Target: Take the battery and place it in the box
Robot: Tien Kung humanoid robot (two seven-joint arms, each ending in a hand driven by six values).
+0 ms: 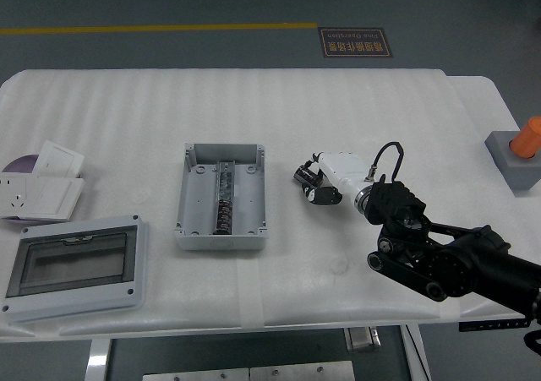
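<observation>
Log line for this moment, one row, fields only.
phase: grasp | right hand: fingers curled at a dark object, battery not identifiable | box: open, left of hand | lid: front-left | left arm: out of view

Box (221,197) matt grey plastic; table (355,102) apparently foam-covered.

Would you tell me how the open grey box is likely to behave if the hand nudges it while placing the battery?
The grey box sits flat on a broad base, so it probably won't tip. It looks like light, stiff plastic, so a nudge from the right hand may slide it across the white table.
</observation>
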